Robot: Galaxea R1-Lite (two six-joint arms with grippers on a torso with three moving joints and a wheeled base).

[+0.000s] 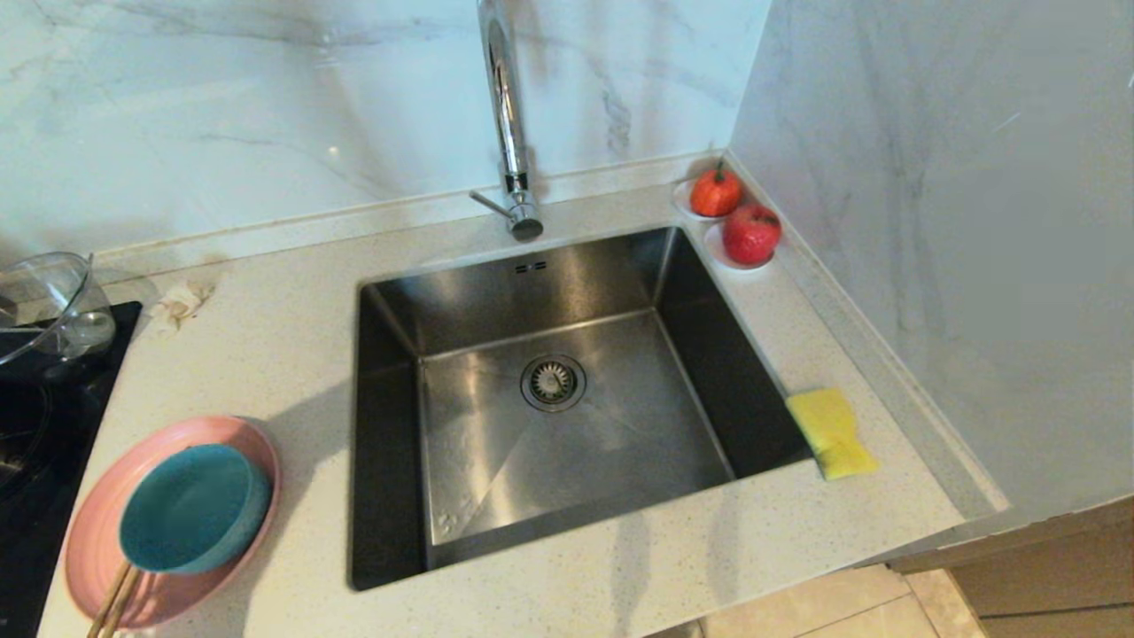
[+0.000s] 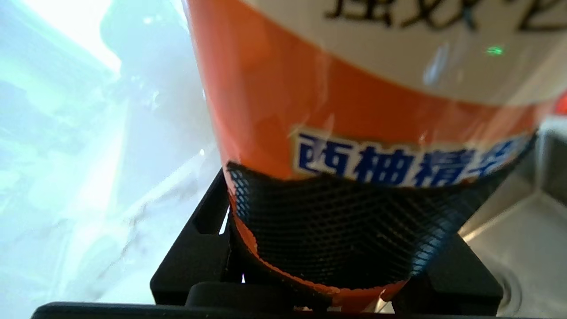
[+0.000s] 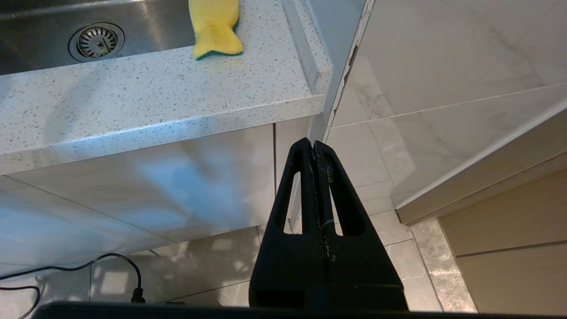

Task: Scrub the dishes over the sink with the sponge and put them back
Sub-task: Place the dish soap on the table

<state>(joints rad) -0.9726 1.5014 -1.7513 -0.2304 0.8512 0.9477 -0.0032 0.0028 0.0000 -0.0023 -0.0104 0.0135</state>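
Right now I see the sink (image 1: pixel 567 390) set in the middle of the speckled countertop (image 1: pixel 266 354), its steel basin holding nothing but the round drain strainer (image 1: pixel 553 382); the tall chrome tap (image 1: pixel 509 124) rises from the counter's back edge behind it. Toward the counter's front left corner lies the pink plate (image 1: pixel 93 532), and the teal bowl (image 1: pixel 193 507) sits in it, right way up. A pair of wooden chopsticks (image 1: pixel 113 601) leans on the plate's near rim, just under the bowl. The sponge (image 1: pixel 831 431) lies yellow face up on the counter's right edge, touching the sink's right rim, near the front corner.

Over in the back right corner, two red fruits (image 1: pixel 735 217) rest on small white saucers beside the wall. A crumpled scrap (image 1: pixel 180 303) lies toward the back left, and a clear glass bowl (image 1: pixel 49 301) stands on the black hob past the counter's left edge.

My left gripper (image 2: pixel 323 274) is clamped on an orange bottle (image 2: pixel 354 102) with a white label and blue characters; black mesh wraps the bottle where the fingers hold it. I cannot find it from the head camera. My right gripper (image 3: pixel 315 144) hangs parked above and just past the counter's front right corner, over the floor tiles, fingers (image 3: pixel 301 195) pressed together on nothing.
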